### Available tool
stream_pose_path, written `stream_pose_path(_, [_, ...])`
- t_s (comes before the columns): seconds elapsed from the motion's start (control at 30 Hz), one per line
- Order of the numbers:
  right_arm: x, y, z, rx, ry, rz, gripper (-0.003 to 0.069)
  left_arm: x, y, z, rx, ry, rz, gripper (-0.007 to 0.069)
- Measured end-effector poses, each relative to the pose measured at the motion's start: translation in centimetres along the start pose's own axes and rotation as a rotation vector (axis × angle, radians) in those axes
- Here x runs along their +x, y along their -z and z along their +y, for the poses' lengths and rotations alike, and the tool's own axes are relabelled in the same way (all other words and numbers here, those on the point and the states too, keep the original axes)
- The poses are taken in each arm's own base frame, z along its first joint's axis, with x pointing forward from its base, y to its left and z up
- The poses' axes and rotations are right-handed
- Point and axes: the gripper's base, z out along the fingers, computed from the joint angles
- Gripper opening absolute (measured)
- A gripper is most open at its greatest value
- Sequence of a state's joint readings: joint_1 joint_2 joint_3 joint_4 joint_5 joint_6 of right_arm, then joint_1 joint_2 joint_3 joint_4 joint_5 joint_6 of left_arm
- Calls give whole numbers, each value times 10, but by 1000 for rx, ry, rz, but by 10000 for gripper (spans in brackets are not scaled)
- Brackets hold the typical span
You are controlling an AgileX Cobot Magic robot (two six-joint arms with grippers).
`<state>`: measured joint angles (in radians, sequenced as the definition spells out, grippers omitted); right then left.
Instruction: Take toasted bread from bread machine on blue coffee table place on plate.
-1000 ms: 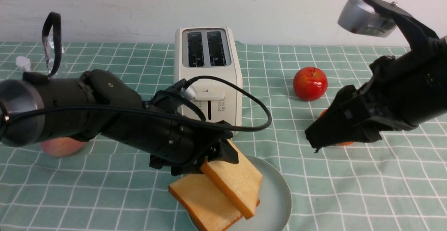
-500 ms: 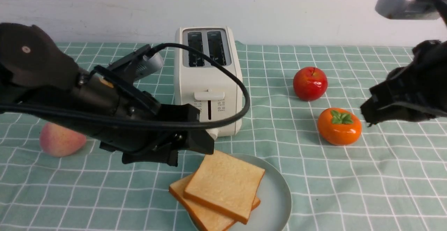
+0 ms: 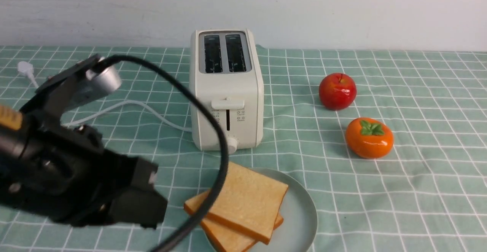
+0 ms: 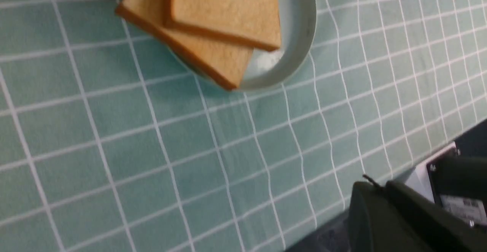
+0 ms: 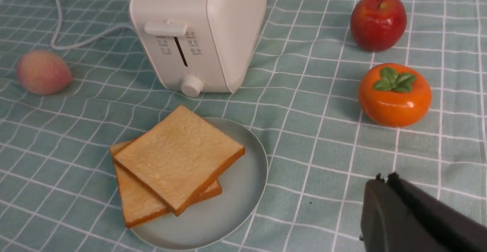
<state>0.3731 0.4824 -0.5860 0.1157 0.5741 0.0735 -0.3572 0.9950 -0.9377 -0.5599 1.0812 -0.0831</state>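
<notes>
Two slices of toasted bread lie stacked on the plate [image 3: 300, 214], the upper slice [image 3: 247, 200] flat and askew over the lower one [image 3: 224, 235]. Behind the plate the bread machine [image 3: 226, 92] stands on the blue coffee table [image 3: 418, 191], both slots empty. My left gripper [image 3: 161, 208] hangs left of the plate, shut and empty, apart from the bread. In the left wrist view its closed tips [image 4: 374, 183] are near the table's edge, far from the bread [image 4: 224, 8]. The right gripper [image 5: 382, 177] is shut and empty, out of the front view, off to the side of the plate [image 5: 236, 206].
A red apple [image 3: 337, 91] and an orange persimmon [image 3: 369, 137] sit right of the toaster. A peach [image 5: 43, 72] lies to its left, hidden by my left arm in the front view. The white power cord [image 3: 125, 107] runs back left to its plug [image 3: 24, 68].
The left gripper let go of the upper slice, which dropped flat onto the other, then drew back left and shut. The right arm withdrew out of the front view and shut.
</notes>
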Motion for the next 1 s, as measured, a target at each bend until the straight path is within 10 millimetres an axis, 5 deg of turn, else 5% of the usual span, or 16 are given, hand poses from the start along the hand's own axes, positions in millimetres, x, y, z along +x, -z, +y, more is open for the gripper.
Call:
stream_pose_path(0.13, [49, -2, -10, 4, -2, -38, -18, 39, 19, 5, 10, 30, -35, -14])
stream_pose_path(0.37, [94, -5, -18, 6, -2, -49, -16, 98, 45, 15, 74, 70, -208, -14])
stream_pose_path(0.67, [89, -4, -18, -1, -1, -132, -8, 140, 75, 18, 147, -44, -432, -14])
stream_pose_path(1.0, [90, -4, -18, 0, -2, -130, 0, 143, 77, 18, 152, -53, -450, -14])
